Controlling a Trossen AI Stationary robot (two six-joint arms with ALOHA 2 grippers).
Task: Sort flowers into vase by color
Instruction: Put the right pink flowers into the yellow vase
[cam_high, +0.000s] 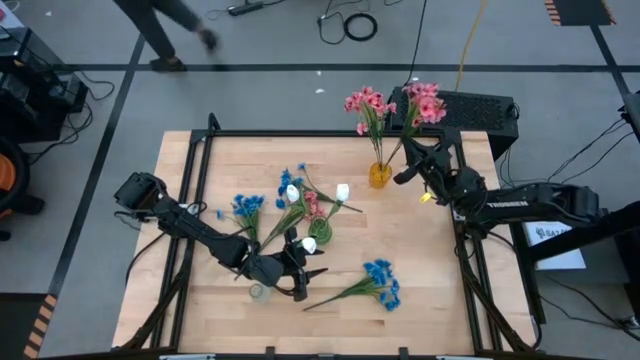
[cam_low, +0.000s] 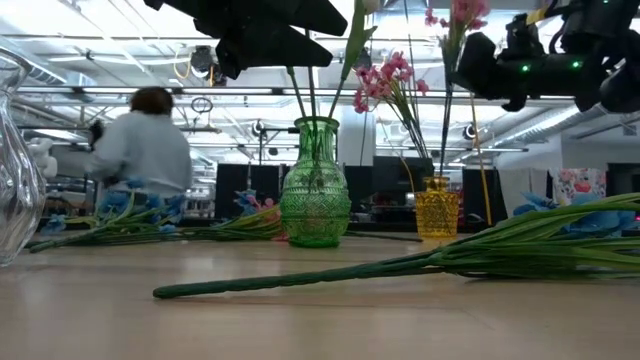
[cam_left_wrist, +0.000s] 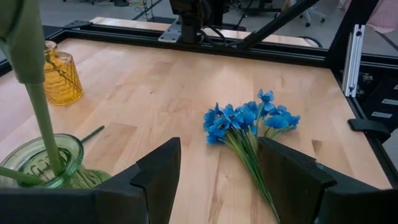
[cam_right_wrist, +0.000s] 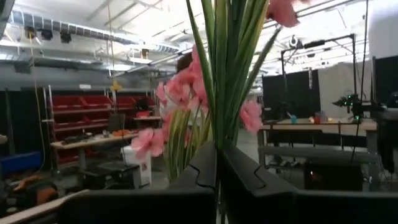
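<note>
Two grippers are seen over the wooden table (cam_high: 420, 290). Nearest the front edge, a blue flower spray (cam_high: 380, 283) lies flat on the wood, its stem pointing toward the left gripper (cam_high: 312, 272), which hangs just beside that stem with its fingers (cam_left_wrist: 155, 180) parted and nothing between them; in the left wrist view the blue blossoms (cam_left_wrist: 249, 118) are framed in the gap, apart from both fingers. A clear glass vase (cam_high: 259, 291) stands close by this gripper at the front. Immediately beyond the gripper, a green vase (cam_low: 314, 198) is seen holding white bud stems (cam_high: 309, 243). A loose heap of blue, white and pink sprays (cam_high: 290, 200) lies farther in, toward the table's middle and left. Farther back, a yellow vase (cam_high: 379, 174) with pink flowers (cam_high: 367, 103) in it is placed near the far edge. Beside it, the right gripper (cam_high: 409, 146) is raised above the table, clamped tight on the stems of another pink spray (cam_high: 426, 103), whose blossoms rise above the fingers. Beyond the table, a person (cam_low: 140, 150) is visible in the room.
</note>
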